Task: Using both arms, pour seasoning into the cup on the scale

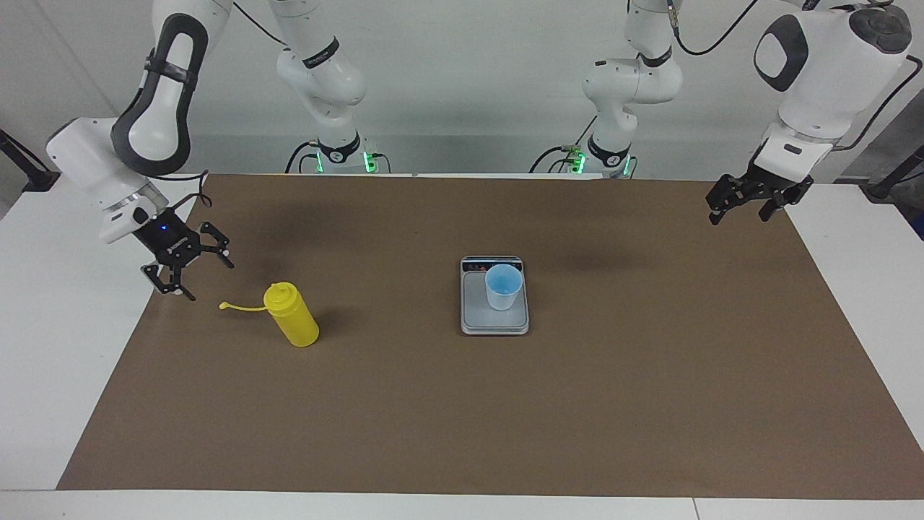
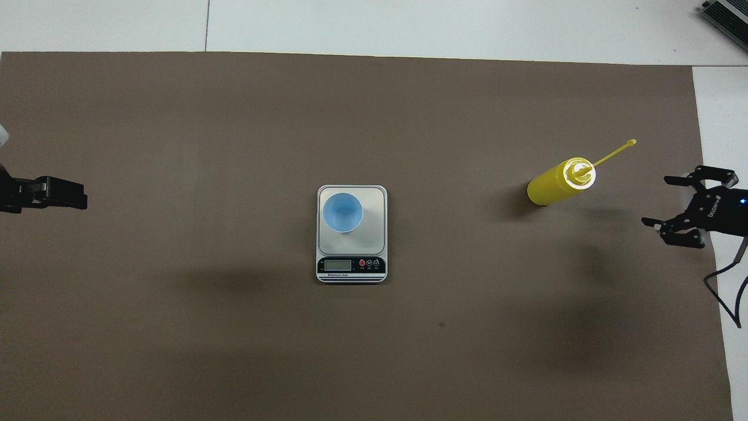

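Observation:
The yellow seasoning bottle (image 1: 292, 318) stands upright on the brown mat toward the right arm's end, its cap strap sticking out sideways; it also shows in the overhead view (image 2: 555, 184). My right gripper (image 1: 193, 269) is open and empty, raised clear of the bottle over the mat's edge (image 2: 665, 202). The light-blue cup (image 1: 503, 287) stands on the silver-grey scale (image 1: 476, 318) at mid table; both the cup (image 2: 342, 211) and the scale (image 2: 374, 204) show from overhead. My left gripper (image 1: 740, 211) waits open over the mat's edge at the left arm's end (image 2: 58, 196).
The brown mat (image 1: 462, 419) covers most of the white table. The scale's display strip (image 2: 350, 266) faces the robots.

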